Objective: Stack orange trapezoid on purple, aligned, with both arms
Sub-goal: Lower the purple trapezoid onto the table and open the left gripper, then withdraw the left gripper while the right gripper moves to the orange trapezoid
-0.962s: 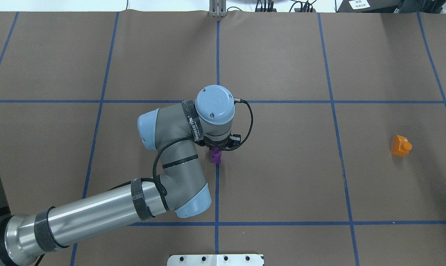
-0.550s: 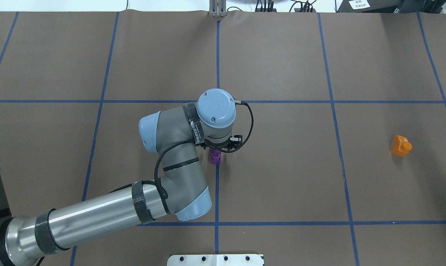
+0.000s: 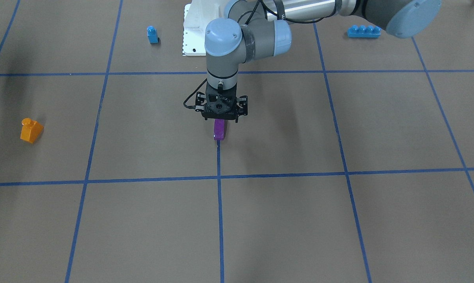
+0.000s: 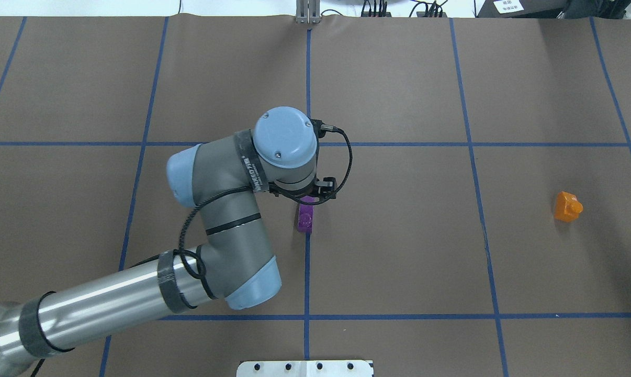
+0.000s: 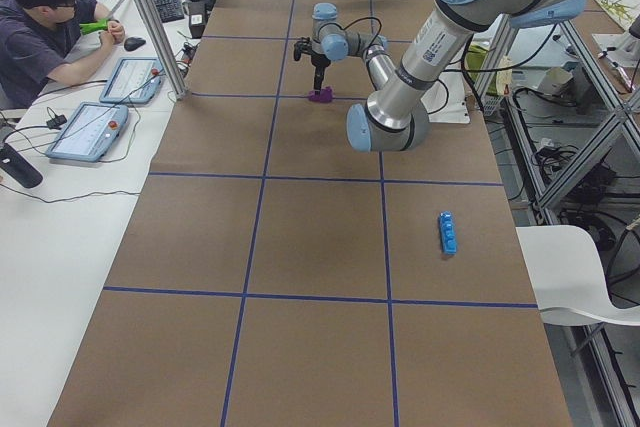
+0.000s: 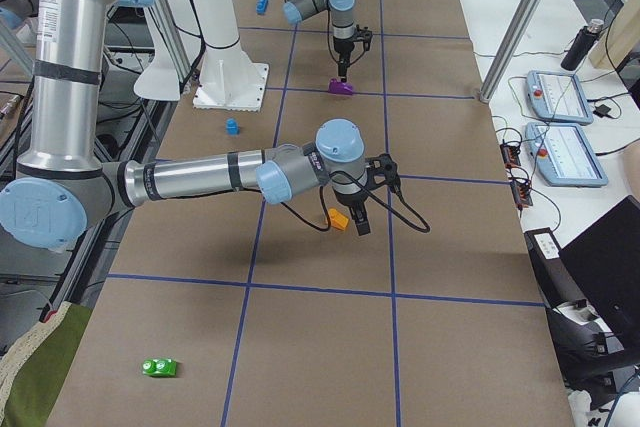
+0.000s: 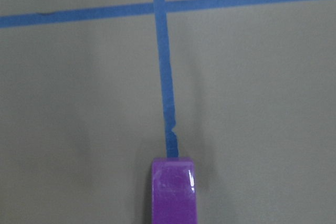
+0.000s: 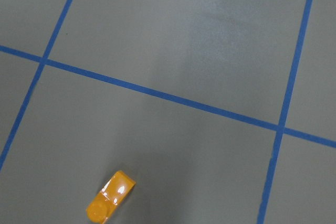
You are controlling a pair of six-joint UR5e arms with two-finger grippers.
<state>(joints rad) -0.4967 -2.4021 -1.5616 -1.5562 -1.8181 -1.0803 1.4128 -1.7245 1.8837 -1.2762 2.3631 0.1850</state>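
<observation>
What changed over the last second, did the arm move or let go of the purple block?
The left arm swung its wrist toward the overhead view's left and top, uncovering more of the purple block. Its tool let go. The purple block kept its place on the blue line, and the orange trapezoid did not move.

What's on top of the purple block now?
Only the left pincer, hanging right above the purple block. The orange block lies far off. The pincer body hides the block's upper part, but does not touch it.
</observation>
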